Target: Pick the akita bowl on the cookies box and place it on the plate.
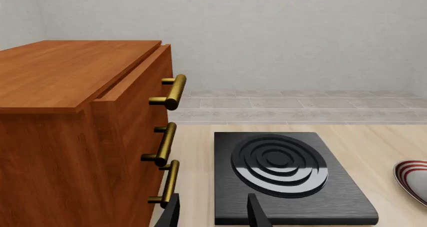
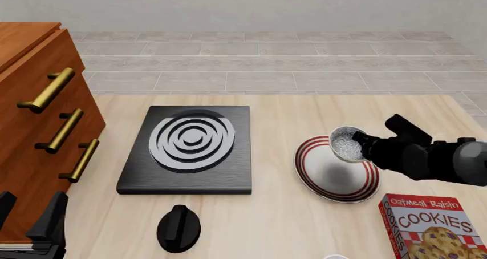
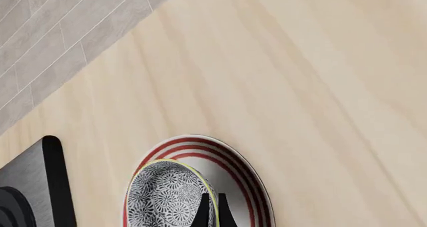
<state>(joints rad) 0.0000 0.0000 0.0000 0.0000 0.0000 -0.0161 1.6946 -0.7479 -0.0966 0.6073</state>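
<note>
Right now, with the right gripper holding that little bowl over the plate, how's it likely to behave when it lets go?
The akita bowl looks rigid and small, probably light. Held tilted by its rim above the plate, it may rock or tip before settling.

my bowl (image 3: 163, 197): grey-white swirly dots, yellow rim | plate (image 2: 316, 176): white, dark red rings | cookies box (image 2: 426, 227): red, white letters, checks | stove (image 2: 186, 150): black, grey rings | drawers (image 1: 73, 132): red-brown, gold handles

One bowl (image 2: 348, 144), plate (image 2: 327, 182), box (image 2: 430, 227), stove (image 2: 186, 150).
</note>
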